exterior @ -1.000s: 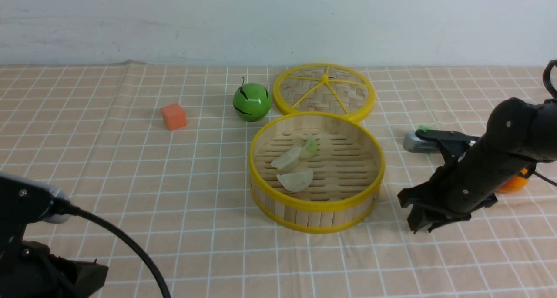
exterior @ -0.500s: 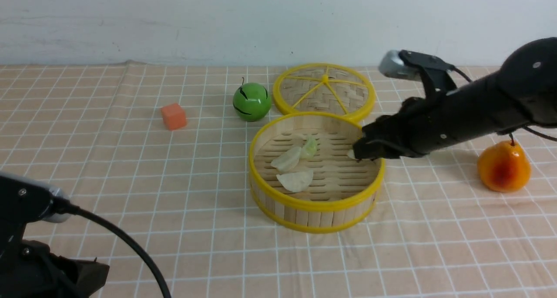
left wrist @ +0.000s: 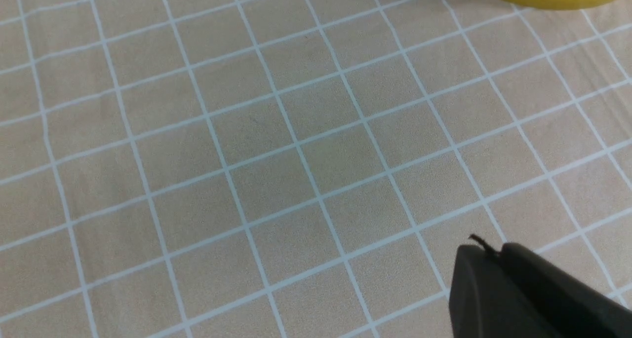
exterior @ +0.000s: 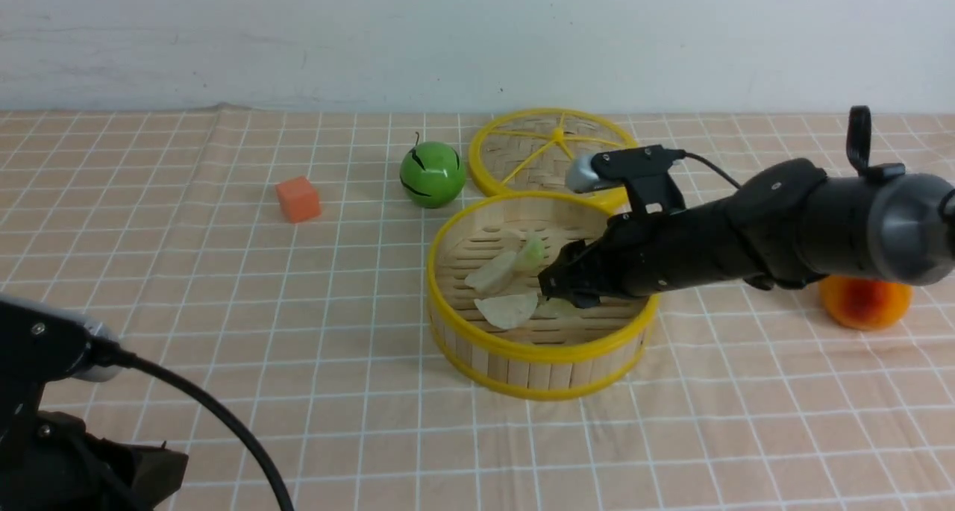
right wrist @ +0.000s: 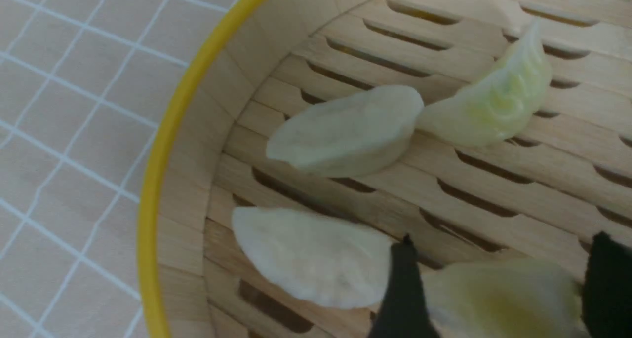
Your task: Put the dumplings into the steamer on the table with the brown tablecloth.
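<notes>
The steamer stands mid-table on the brown tablecloth. Two off-white dumplings and one pale green dumpling lie on its slatted floor. My right gripper reaches down inside the steamer. In the right wrist view its fingers stand apart around the second green dumpling, which is blurred and lies low over the floor beside an off-white one. My left gripper is shut and empty over bare cloth near the table's front left.
The flat woven lid lies behind the steamer. A green toy watermelon and an orange cube sit to the back left. An orange pear sits behind my right arm. The steamer's rim shows in the left wrist view.
My right arm swung left from the cloth by the pear, over the steamer's right rim and down into the steamer with the green dumpling. The left arm has not moved.
</notes>
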Controlling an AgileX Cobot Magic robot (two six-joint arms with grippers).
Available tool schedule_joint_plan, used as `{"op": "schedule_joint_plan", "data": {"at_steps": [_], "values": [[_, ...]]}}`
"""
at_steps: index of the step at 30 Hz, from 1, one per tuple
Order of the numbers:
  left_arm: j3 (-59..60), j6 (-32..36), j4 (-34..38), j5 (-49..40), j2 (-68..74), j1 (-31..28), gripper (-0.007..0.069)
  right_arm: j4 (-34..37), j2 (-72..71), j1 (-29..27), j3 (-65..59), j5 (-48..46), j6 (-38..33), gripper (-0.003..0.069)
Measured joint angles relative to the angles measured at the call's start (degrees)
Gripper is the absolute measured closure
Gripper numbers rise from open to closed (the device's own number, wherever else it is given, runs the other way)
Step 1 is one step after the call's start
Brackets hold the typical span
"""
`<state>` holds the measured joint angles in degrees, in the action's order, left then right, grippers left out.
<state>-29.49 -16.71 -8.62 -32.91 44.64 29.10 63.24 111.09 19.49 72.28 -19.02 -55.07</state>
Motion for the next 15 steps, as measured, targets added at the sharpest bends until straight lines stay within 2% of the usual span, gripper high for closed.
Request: {"op": "schedule_joint_plan", "data": {"at_steps": [1,4,8,12,15], "values": [[0.0,0.0,0.0,0.0,0.0,0.0,0.0585,0.1,-1.2,0.0,0.0,-0.8,0.0,0.0144],[0.0,0.0,0.0,0.3,0.0,0.0,0.0582,0.1,-6.6,-0.1,0.3,-2.3,0.0,0.0112],[0.0,0.0,0.0,0.6,0.0,0.0,0.0577,-0.9,-16.4,-1.6,0.9,-6.7,0.0,0.0125],[0.0,0.0,0.0,0.6,0.0,0.0,0.0575,-5.0,-33.4,-6.8,1.2,-17.7,0.2,0.0206],[0.0,0.0,0.0,0.7,0.0,0.0,0.0572,-11.0,-43.2,-10.8,1.2,-26.1,3.4,0.0310]]}}
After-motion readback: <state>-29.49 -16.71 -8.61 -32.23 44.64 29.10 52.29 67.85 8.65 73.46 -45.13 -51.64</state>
